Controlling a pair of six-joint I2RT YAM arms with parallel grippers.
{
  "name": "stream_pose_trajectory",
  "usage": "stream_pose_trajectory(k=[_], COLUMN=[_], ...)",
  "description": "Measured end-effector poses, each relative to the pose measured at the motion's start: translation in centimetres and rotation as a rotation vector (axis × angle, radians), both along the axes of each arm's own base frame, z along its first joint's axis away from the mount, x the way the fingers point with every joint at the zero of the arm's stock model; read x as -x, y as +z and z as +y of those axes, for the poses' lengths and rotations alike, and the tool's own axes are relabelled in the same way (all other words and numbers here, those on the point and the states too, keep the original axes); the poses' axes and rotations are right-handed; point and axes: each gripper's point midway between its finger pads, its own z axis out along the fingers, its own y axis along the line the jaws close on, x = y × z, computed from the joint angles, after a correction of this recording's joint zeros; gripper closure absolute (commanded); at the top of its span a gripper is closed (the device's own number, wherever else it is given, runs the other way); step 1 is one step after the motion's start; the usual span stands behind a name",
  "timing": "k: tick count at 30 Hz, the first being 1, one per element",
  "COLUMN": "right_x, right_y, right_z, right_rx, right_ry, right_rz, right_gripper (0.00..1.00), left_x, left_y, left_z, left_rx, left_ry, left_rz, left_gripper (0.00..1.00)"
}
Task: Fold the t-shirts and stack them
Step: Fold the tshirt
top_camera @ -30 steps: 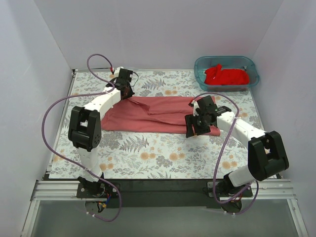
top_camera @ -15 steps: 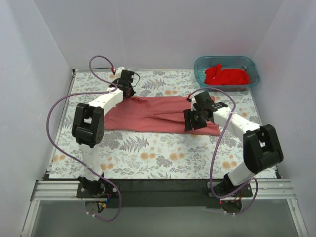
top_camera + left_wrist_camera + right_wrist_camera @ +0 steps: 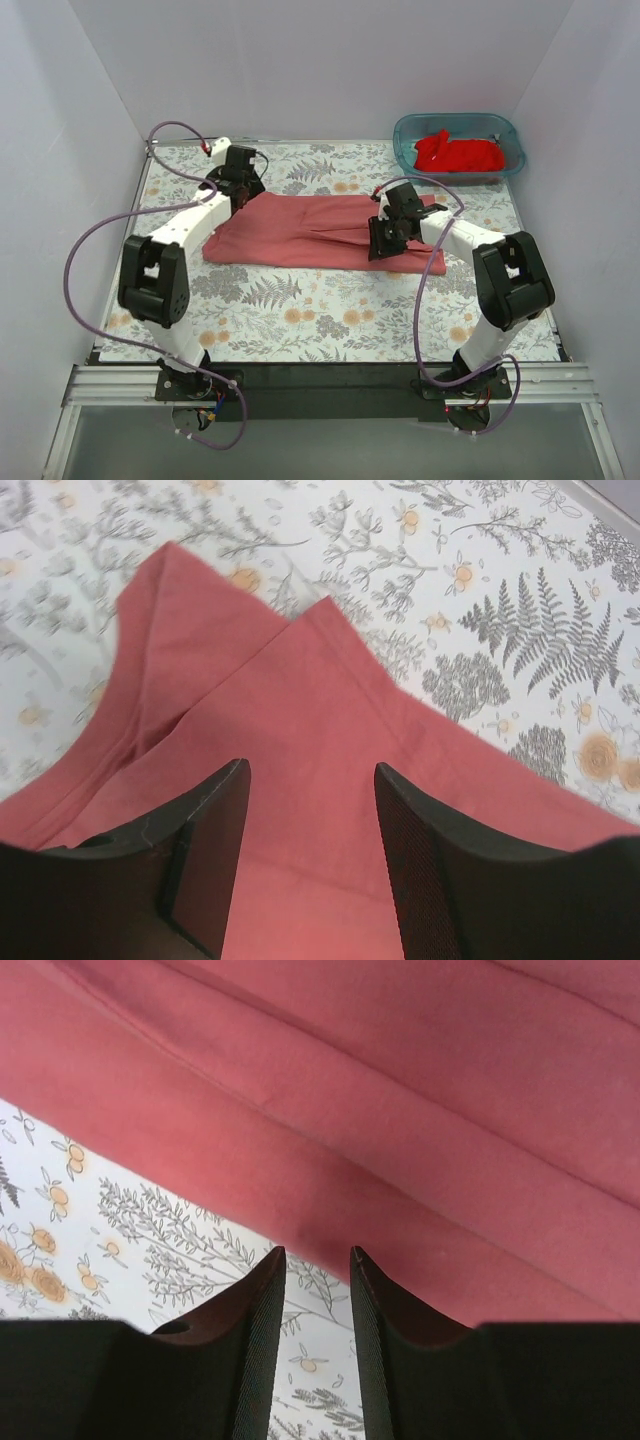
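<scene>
The dusty salmon-red t-shirt (image 3: 310, 235) lies folded into a long band across the floral table (image 3: 300, 310). My left gripper (image 3: 238, 190) hovers over its far left corner. In the left wrist view that gripper (image 3: 310, 772) stands open, with flat salmon cloth (image 3: 330, 700) below the gap and nothing pinched. My right gripper (image 3: 382, 243) is at the shirt's near edge towards the right end. In the right wrist view it (image 3: 315, 1255) is open only narrowly, its tips just short of the cloth's hem (image 3: 400, 1080) with bare table between them. The brighter red t-shirt (image 3: 460, 153) lies crumpled in the tub.
A teal plastic tub (image 3: 400, 150) stands at the back right corner. White walls close in the table on three sides. Purple cables loop off both arms. A black rail runs along the near edge.
My left gripper has opened and let go of the shirt's far left corner, and its arm swung left. My right gripper slid left along the near hem while its jaws narrowed.
</scene>
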Motion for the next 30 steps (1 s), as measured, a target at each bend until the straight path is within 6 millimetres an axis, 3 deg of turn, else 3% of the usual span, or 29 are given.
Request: stream_pose_trajectory(k=[5, 8, 14, 17, 20, 22, 26, 30], right_x=[-1.5, -3.3, -8.9, -11.3, -12.4, -11.7, -7.8, -4.7], right_y=[-1.2, -1.5, -1.1, -0.2, 0.7, 1.2, 2.3, 2.7], right_z=[0.3, 0.4, -1.2, -2.6, -4.3, -5.8, -9.4, -13.0], right_rx=[0.019, 0.028, 0.04, 0.026, 0.001, -0.036, -0.155, -0.289], right_ry=[-0.01, -0.027, -0.122, -0.18, -0.234, -0.267, -0.369, -0.507], right_rz=[0.007, -0.01, -0.074, -0.11, -0.133, -0.138, -0.12, -0.122], right_gripper=[0.62, 0.62, 0.61, 0.59, 0.55, 0.53, 0.43, 0.37], left_x=[5.0, 7.9, 13.5, 15.2, 16.1, 16.2, 15.6, 15.7], left_y=[3.6, 4.0, 0.5, -1.2, -2.4, -2.9, -3.7, -6.5], left_z=[1.6, 2.3, 3.0, 3.2, 3.7, 4.5, 7.6, 9.1], left_rx=[0.063, 0.096, 0.135, 0.145, 0.158, 0.189, 0.251, 0.3], left_ry=[0.026, 0.03, 0.021, 0.026, 0.041, 0.069, 0.179, 0.254], left_rz=[-0.071, -0.086, 0.0, 0.045, 0.08, 0.091, 0.104, 0.187], left_gripper=[0.48, 0.48, 0.48, 0.49, 0.48, 0.48, 0.46, 0.42])
